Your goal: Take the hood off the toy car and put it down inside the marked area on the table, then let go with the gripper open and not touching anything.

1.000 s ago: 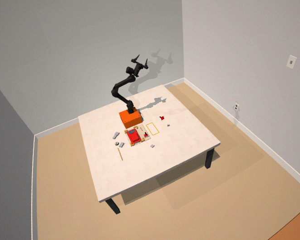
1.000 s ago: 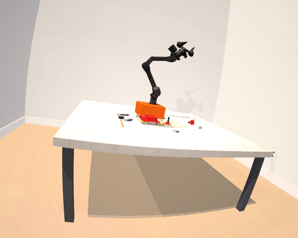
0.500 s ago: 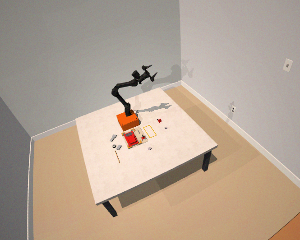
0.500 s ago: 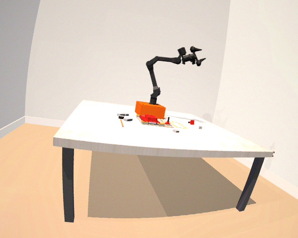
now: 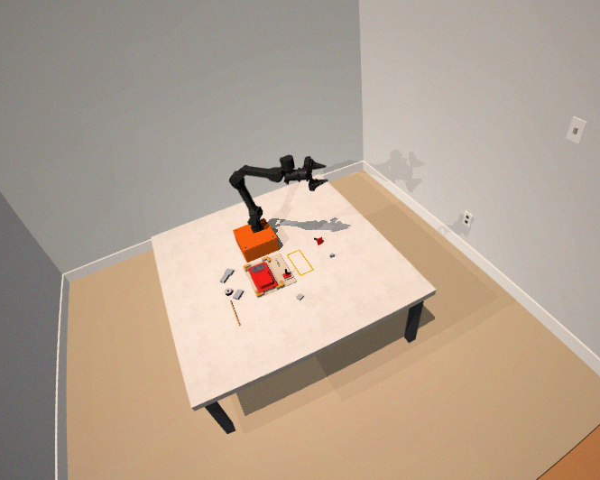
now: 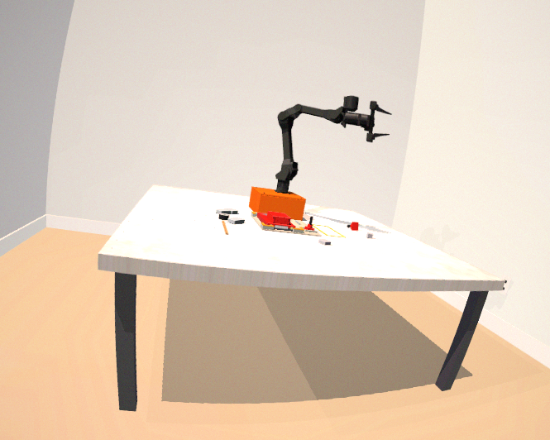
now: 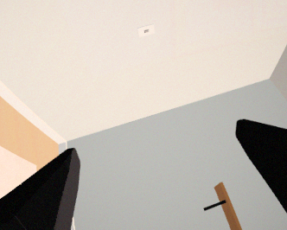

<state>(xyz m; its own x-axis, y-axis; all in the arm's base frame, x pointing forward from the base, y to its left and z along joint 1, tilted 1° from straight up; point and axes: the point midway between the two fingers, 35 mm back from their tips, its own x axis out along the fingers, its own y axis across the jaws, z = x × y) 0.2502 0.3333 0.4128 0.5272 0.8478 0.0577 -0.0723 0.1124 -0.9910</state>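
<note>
The red toy car [image 5: 261, 276] [image 6: 274, 218] sits on a beige board [image 5: 287, 263] in front of the robot's orange base. A grey patch shows on its top. At this size I cannot tell the hood's edges from the rest of the red body. The marked area, a yellow outline [image 5: 293, 264] [image 6: 337, 236], lies flat on the table just right of the board, with nothing inside it. My gripper [image 5: 326, 173] [image 6: 389, 124] [image 7: 160, 142] is wide open and empty, high above the table's back right part, pointing sideways. The wrist view shows walls, floor and a table corner.
The orange base [image 5: 256, 242] [image 6: 277, 203] stands behind the board. A small red part with a black stem [image 5: 286, 274] stands on the board's right end. Another red part [image 5: 318, 241] [image 6: 355, 226], several grey pieces and a thin stick [image 5: 235, 312] [image 6: 225, 227] lie on the table around it.
</note>
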